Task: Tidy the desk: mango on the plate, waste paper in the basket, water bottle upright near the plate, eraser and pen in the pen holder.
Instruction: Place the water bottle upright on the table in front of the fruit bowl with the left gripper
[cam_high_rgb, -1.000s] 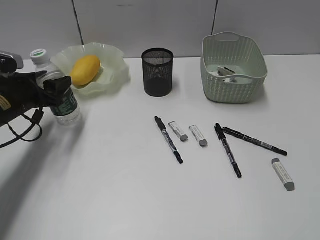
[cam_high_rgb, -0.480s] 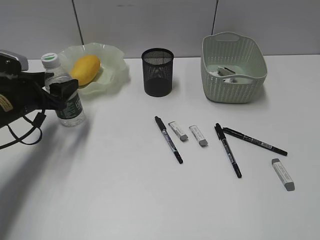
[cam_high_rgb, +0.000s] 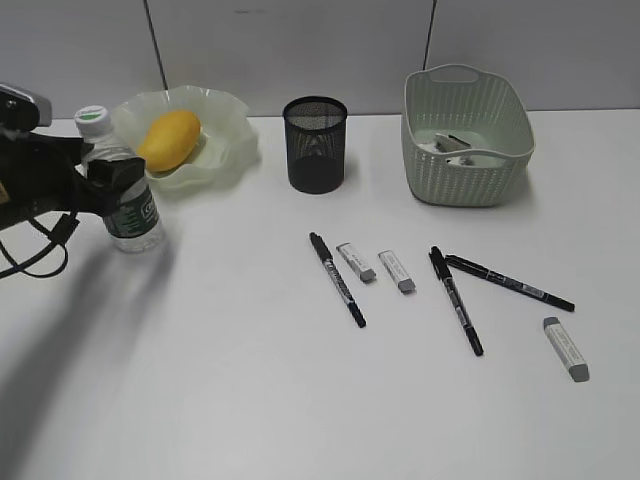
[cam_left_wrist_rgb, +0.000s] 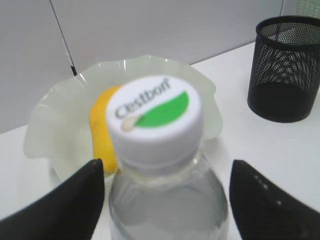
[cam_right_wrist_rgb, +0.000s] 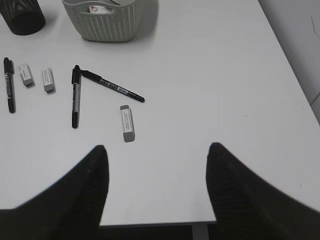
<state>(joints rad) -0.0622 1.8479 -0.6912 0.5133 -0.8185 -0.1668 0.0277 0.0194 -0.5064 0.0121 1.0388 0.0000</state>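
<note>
The water bottle (cam_high_rgb: 128, 205) stands on the desk (cam_high_rgb: 250, 400) just in front of the plate (cam_high_rgb: 236, 122), leaning slightly left. Its white cap (cam_left_wrist_rgb: 155, 117) shows in the middle of the left wrist view. My left gripper (cam_high_rgb: 105, 178) is open around the bottle's shoulder (cam_left_wrist_rgb: 167, 200), and a slim gap shows beside each finger (cam_left_wrist_rgb: 65, 200). The mango (cam_high_rgb: 170, 138) lies on the plate. The waste paper (cam_high_rgb: 456, 147) is in the basket (cam_high_rgb: 467, 180). Three pens (cam_high_rgb: 337, 279) and three erasers (cam_high_rgb: 355, 262) lie loose in front of the pen holder (cam_high_rgb: 315, 143). My right gripper (cam_right_wrist_rgb: 157, 150) is open and holds nothing.
The right gripper hovers over the desk's near right edge (cam_right_wrist_rgb: 175, 223). An eraser (cam_right_wrist_rgb: 127, 123) and two crossed pens (cam_right_wrist_rgb: 75, 96) lie ahead of it. The left arm's cable (cam_high_rgb: 40, 262) hangs at the far left.
The left jaws have widened off the bottle. The bottle swung more upright, then settled back a little to the left. The right arm has not moved.
</note>
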